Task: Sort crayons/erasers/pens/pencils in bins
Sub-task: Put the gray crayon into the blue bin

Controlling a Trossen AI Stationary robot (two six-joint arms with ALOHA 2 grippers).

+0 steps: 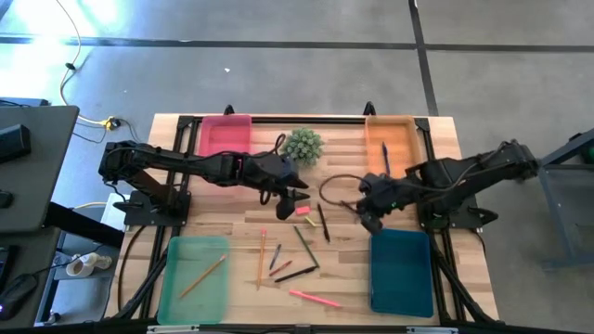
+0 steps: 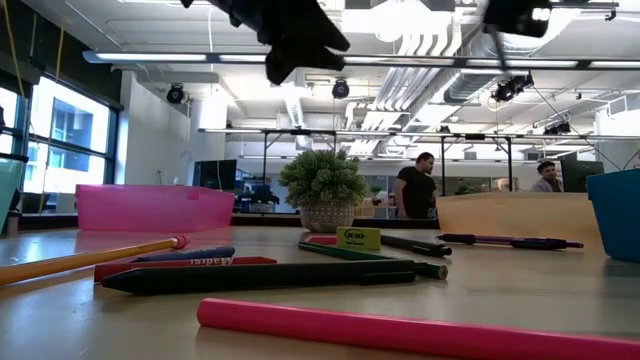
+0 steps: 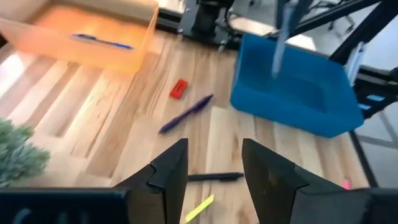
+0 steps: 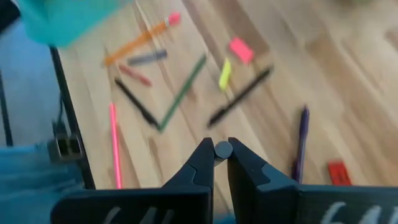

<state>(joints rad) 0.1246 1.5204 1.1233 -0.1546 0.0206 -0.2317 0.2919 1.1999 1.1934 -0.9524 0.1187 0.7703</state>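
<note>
Left gripper (image 3: 213,163) spread, empty, hovering above table centre. Right gripper (image 4: 219,155) pinching a small grey stick end, at 3 o'clock, near teal bin (image 1: 401,271).

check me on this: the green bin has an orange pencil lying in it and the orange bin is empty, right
Not quite. The orange bin is not empty: one slim dark pen lies in it, as the high view shows. The rest stands: the green bin does have an orange pencil lying in it.
</note>
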